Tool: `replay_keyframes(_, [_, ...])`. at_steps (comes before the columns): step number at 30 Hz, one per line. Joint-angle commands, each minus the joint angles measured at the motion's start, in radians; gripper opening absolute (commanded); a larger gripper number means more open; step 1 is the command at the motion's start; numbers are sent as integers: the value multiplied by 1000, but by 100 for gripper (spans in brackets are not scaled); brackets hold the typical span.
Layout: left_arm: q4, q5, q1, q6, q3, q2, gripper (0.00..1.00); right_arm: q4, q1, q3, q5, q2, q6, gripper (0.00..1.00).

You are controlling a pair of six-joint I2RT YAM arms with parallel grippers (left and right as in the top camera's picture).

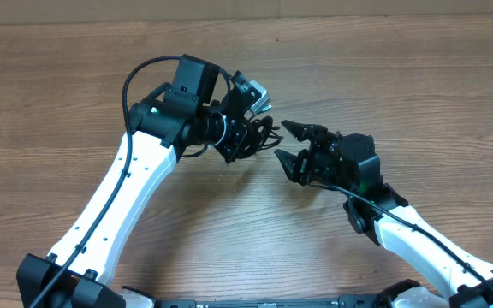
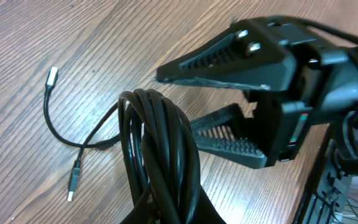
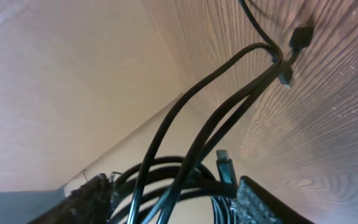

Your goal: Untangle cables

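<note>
The cables are thin black cords. A coiled bundle hangs down from my left gripper, which is shut on its upper end. One loose strand trails over the wood and ends in small plugs. In the overhead view the bundle hangs between the two grippers, with my left gripper tilted on its side. My right gripper faces it, open. In the right wrist view several cable loops and a plug cross the gap between its spread fingers.
The wooden table lies all around. My right gripper's ribbed fingers fill the upper right of the left wrist view. A thick black wire arcs over my left arm. Both white arms reach in from the near edge.
</note>
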Motion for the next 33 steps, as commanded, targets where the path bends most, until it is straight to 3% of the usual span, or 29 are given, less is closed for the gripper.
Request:
replay_keyframes(1, [8,61,0,27,14,-16,4,21,5,4,37,28,67,56])
replay_keyframes(8, [-3,61,-27,35,14,-15,4,150,5,4,42,121,66,33])
replay_keyframes(11, [-1,55,-40,48,14,-15,4,231,14,4,34,156,-4,8])
replay_keyframes(12, [0,48,-40,48,14,-15,4,243,18,4,34,158,-51,4])
replay_keyframes(17, [7,-51,-28,31,14,-15,5,208,19,4,5,158,-287,4])
replay_keyframes(20, [30,-63,-16,2,14,-15,14,171,20,4,-20,158,-369,4])
replay_keyframes(24, [58,-71,-8,-17,14,-15,13,154,20,4,-61,158,-439,4])
replay_keyframes(27, [72,-121,-2,-45,14,-15,4,153,20,4,-84,158,-474,4])
replay_keyframes(33, [94,-230,-2,-103,14,-15,4,115,19,4,-116,150,-558,4])
